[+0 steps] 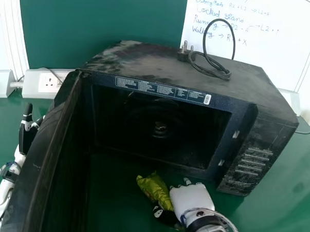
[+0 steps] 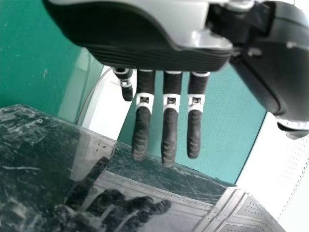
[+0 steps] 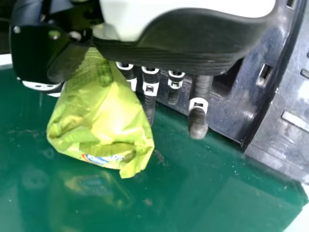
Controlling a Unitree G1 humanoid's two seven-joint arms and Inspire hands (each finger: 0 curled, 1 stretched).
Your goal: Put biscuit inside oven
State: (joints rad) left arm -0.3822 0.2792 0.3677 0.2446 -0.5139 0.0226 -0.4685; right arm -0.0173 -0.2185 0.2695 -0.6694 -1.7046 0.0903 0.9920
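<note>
Before the oven (image 1: 153, 64), your half-closed right hand (image 1: 192, 198) pinches the biscuit packet (image 1: 154, 190), whose long axis slants toward the oven's opening (image 1: 192, 137).

Backs onto a flat, dark green upright panel (image 1: 104, 20), with a large white board (image 1: 259, 32) bearing blue handwriting beside it at upper right. Has a ribbed white vertical strip (image 1: 15, 29) at upper left and, below, a white plastic socket unit (image 1: 34, 86). Spreads forward as a smooth, glossy green tabletop (image 1: 281, 180), catching pale light. Shows a white perforated surface (image 2: 295, 166) in the left wrist view.
</note>
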